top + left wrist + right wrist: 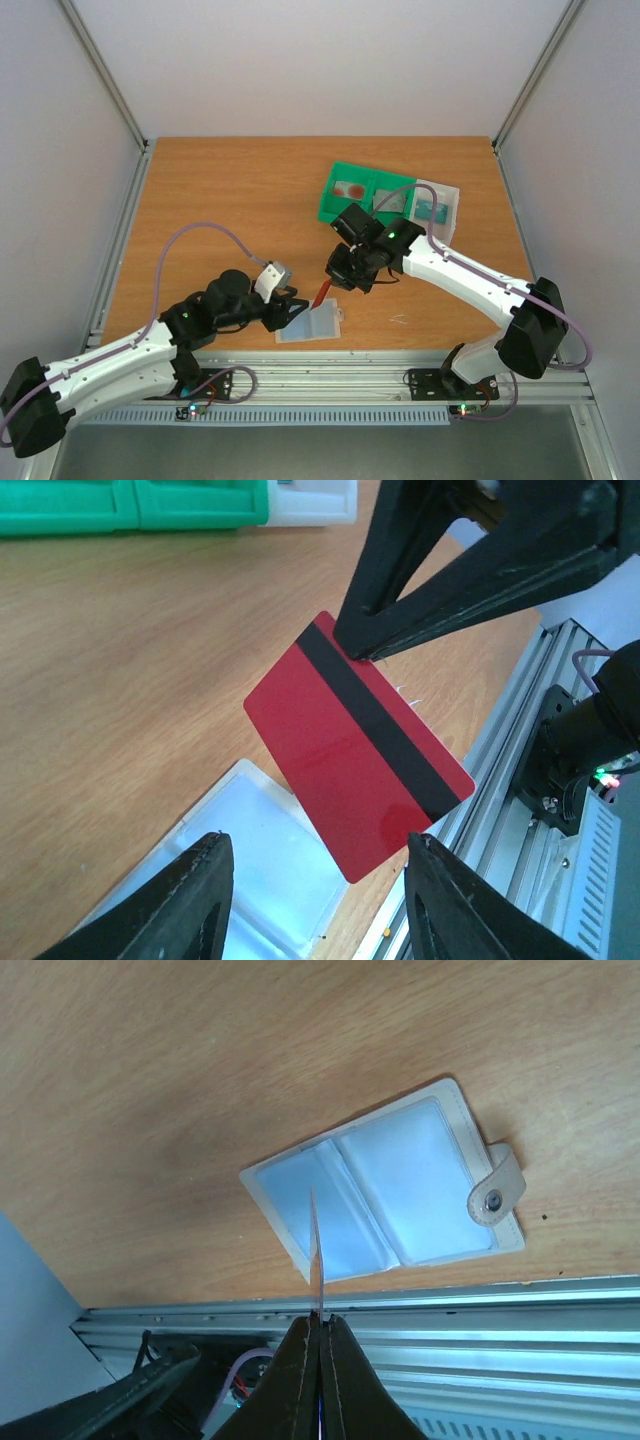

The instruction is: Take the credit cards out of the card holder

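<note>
Wooden table (230, 200), white walls (300, 60); right hand (320, 1322) pinches red card (360, 770)

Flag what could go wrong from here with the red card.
1. The right gripper pinches the red card only at one edge; it could pivot or slip out.
2. The card hangs close to the open left gripper, just over the card holder; either arm moving could knock it loose.

No writing, number or brand can be read anywhere. The red card (355, 780) shows only a plain black stripe (378, 730). Any print on the red-marked card (351, 189) in the green bin (330, 206), at one o'clock on the table (220, 200), is too small to read.
</note>
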Action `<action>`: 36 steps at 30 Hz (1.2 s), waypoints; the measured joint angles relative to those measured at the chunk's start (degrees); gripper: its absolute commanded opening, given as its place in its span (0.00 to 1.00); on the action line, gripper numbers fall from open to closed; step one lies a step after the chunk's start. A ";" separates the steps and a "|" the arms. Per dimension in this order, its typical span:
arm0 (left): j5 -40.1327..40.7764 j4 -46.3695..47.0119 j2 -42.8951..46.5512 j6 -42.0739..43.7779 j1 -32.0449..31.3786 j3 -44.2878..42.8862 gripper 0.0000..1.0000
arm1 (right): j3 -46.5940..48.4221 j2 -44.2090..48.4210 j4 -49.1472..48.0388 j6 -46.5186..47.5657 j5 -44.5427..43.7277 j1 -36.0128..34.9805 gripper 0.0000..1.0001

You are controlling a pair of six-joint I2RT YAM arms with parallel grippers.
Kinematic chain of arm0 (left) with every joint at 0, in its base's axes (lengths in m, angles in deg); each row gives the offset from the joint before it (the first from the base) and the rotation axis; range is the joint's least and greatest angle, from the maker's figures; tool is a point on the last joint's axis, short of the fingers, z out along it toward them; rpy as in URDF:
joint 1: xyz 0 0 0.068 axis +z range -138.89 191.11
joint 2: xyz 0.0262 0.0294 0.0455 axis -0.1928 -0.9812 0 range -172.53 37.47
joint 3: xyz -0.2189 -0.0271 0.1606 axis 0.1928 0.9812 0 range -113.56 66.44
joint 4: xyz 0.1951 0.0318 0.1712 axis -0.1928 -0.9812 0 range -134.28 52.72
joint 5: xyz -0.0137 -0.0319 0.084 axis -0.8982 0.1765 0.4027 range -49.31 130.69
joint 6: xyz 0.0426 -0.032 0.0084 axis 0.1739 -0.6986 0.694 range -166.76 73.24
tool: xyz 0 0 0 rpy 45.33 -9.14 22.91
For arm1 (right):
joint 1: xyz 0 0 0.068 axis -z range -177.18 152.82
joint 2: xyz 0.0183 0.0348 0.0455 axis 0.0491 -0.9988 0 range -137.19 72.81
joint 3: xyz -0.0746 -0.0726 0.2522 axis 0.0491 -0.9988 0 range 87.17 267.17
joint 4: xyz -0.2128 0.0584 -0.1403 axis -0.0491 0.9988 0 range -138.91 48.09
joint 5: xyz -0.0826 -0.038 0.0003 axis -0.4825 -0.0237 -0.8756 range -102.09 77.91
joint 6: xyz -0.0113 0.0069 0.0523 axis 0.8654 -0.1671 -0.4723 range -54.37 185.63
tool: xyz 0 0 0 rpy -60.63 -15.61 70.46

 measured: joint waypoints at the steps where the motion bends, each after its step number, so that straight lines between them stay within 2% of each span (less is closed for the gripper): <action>1: -0.28 0.11 0.00 0.87 -0.11 -0.13 0.51 | 0.28 -0.11 0.39 -0.79 -0.02 0.00 0.01; 8: -2.03 3.23 -2.05 4.39 -0.57 -0.55 0.53 | 0.42 -0.37 1.01 -4.04 0.04 0.22 0.01; 26: -5.14 8.68 -5.33 6.08 -0.72 -0.46 0.56 | 0.42 -2.43 0.35 -8.24 1.88 0.94 0.01; 33: -4.83 8.87 -7.41 7.04 -0.72 -0.46 0.48 | 0.42 -2.93 -0.85 -9.33 3.45 1.44 0.01; 36: -4.07 8.68 -8.66 7.61 -0.72 -0.46 0.36 | 0.42 -2.95 -1.11 -9.73 3.82 1.46 0.01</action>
